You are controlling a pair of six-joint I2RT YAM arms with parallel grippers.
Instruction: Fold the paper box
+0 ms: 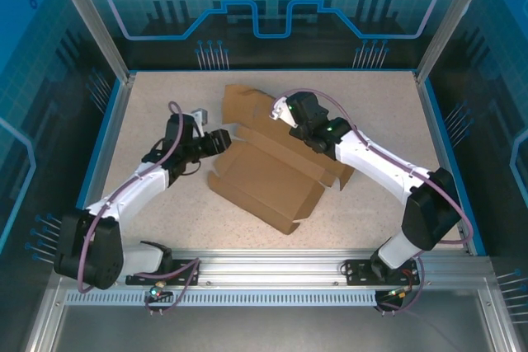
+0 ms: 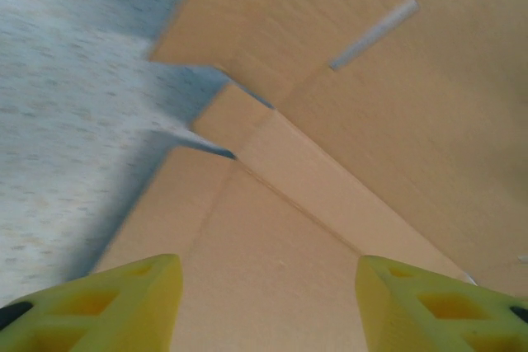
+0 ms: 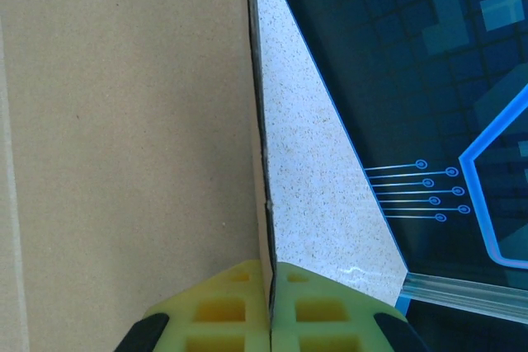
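The paper box (image 1: 266, 180) lies in the middle of the table as a brown cardboard sheet, partly folded, with a back panel raised. My left gripper (image 1: 223, 141) stands open at the box's left edge. In the left wrist view its yellow fingers (image 2: 124, 302) are spread wide over a cardboard panel (image 2: 330, 204), gripping nothing. My right gripper (image 1: 286, 113) is at the raised back panel. In the right wrist view it (image 3: 271, 307) is shut on that panel's thin edge (image 3: 262, 162), with the panel's brown face (image 3: 124, 121) to its left.
The speckled tabletop (image 1: 157, 96) is walled by blue panels (image 1: 462, 6) on three sides. An aluminium rail (image 1: 272, 268) runs along the near edge. A narrow slot (image 2: 375, 33) is cut in the cardboard ahead of the left gripper.
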